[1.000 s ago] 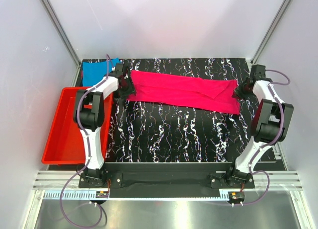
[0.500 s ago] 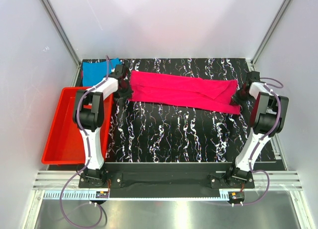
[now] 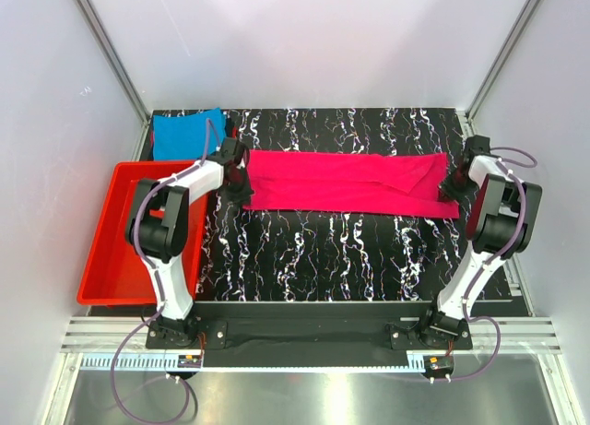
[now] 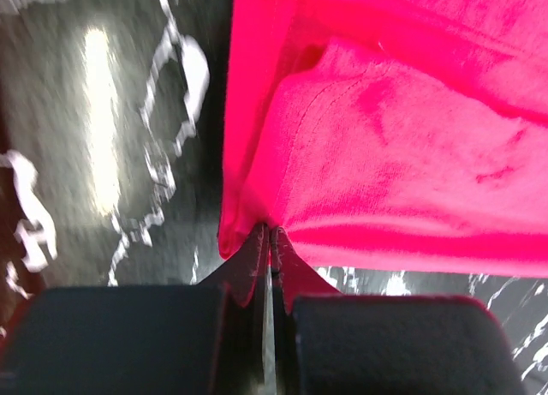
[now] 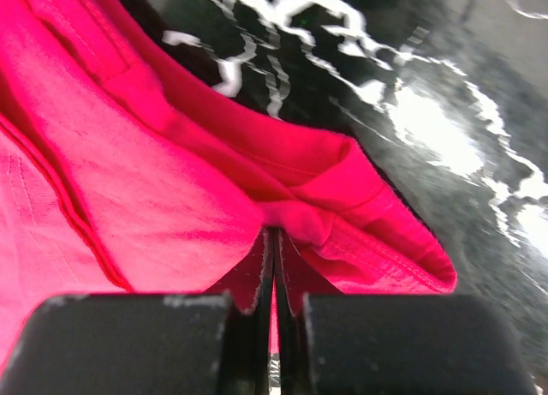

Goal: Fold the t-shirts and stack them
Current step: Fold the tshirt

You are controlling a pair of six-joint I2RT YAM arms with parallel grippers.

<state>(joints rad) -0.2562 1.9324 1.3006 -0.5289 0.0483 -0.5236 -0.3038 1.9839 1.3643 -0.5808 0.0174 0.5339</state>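
The magenta-pink t-shirt [image 3: 350,182] lies as a long folded band across the far half of the black marbled table [image 3: 323,245]. My left gripper [image 3: 241,182] is shut on its left end; in the left wrist view the cloth [image 4: 402,146] is pinched at the tips of the gripper [image 4: 271,232]. My right gripper [image 3: 453,185] is shut on the right end, where the pink hem [image 5: 342,206] bunches at the closed tips of that gripper [image 5: 274,234]. The turquoise-blue t-shirt [image 3: 187,130] lies folded at the far left corner, apart from both grippers.
A red plastic tray [image 3: 115,250] stands at the left edge of the table, beside the left arm. White enclosure walls close in the far side and both sides. The arm bases sit on a rail [image 3: 304,335] at the near edge.
Both grippers have moved toward the near side with the pink shirt, pulling it into a straight, taut band. The left gripper has shut on the shirt's left end.
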